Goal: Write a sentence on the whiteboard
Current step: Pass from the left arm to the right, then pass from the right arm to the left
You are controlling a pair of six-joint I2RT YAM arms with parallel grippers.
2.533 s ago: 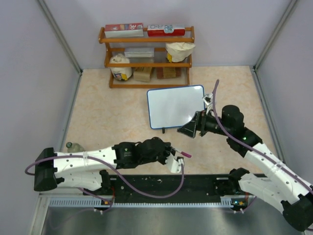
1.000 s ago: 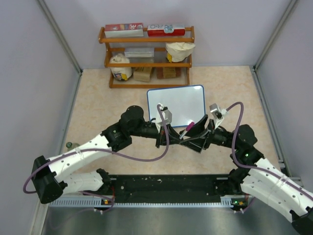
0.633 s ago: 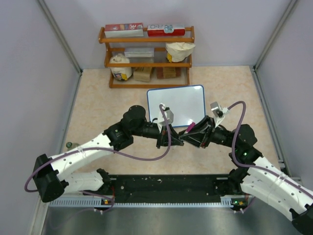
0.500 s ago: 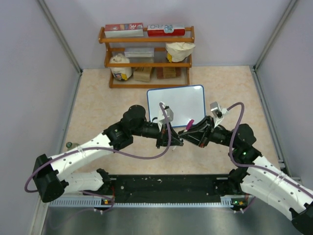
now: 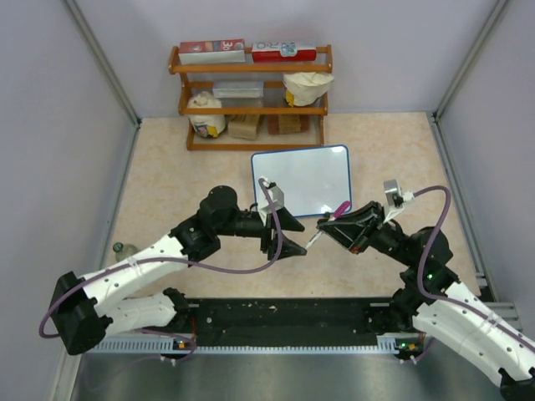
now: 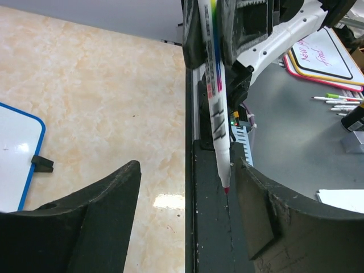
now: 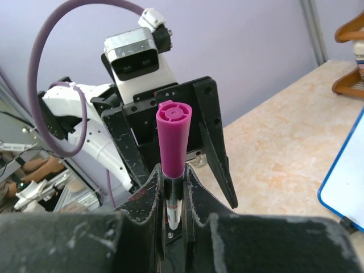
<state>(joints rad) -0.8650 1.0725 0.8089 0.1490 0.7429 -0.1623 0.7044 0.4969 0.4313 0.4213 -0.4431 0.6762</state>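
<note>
From above, the left claw (image 5: 282,229) is wide open and holds nothing. The right claw (image 5: 333,227) is pinched tight on the pen (image 5: 341,208). A moment ago both claws met at the pen; now they are apart. The whiteboard (image 5: 301,180) sits mid-table, in front of the shelf (image 5: 251,83), its long side going left to right.

The left wrist view shows the pen hanging tip down between the open fingers (image 6: 108,199), touching neither.

The right wrist view shows the right claw squeezing the pen, its pink cap (image 7: 173,133) sticking up.
</note>
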